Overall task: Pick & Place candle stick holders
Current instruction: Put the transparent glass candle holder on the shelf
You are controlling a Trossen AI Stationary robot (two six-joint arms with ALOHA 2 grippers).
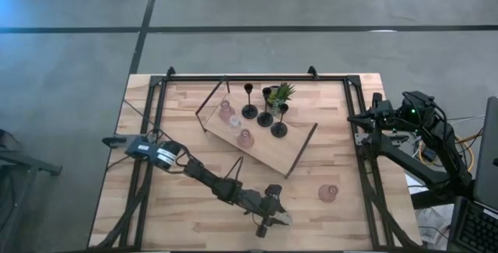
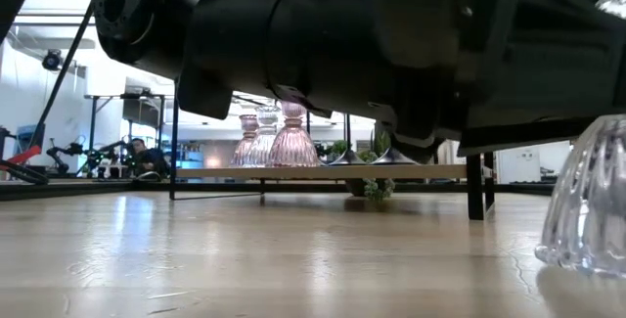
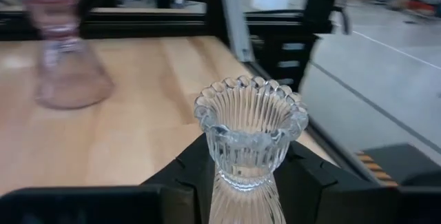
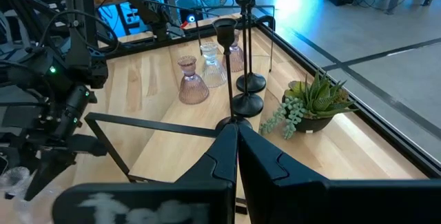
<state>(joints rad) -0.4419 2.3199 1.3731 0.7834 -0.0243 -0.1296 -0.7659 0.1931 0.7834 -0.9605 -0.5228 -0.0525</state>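
A clear ribbed glass cup (image 3: 249, 131) stands upright near the table's near edge, between the fingers of my left gripper (image 1: 268, 220), which is shut on it. A pink glass cup (image 1: 328, 193) stands alone on the table to its right. On the wooden board (image 1: 299, 156) stand three black candle stick holders (image 1: 264, 117), two pink cups (image 1: 226, 113) and a clear one (image 1: 235, 122). My right gripper (image 4: 238, 156) is shut on nothing and waits raised at the table's right edge. My left gripper pinches the clear cup's narrow waist (image 3: 227, 172), below its flared scalloped rim, with one finger on each side. The fingers come nearly level, from the table's left. The cup is upright, and its foot (image 2: 577, 257) is on the table.
A small green plant (image 1: 283, 92) sits at the board's far end beside the black holders. The board's dark metal handles (image 1: 208, 101) stick up at its ends. Bare tabletop lies left of my left arm and around the lone pink cup.
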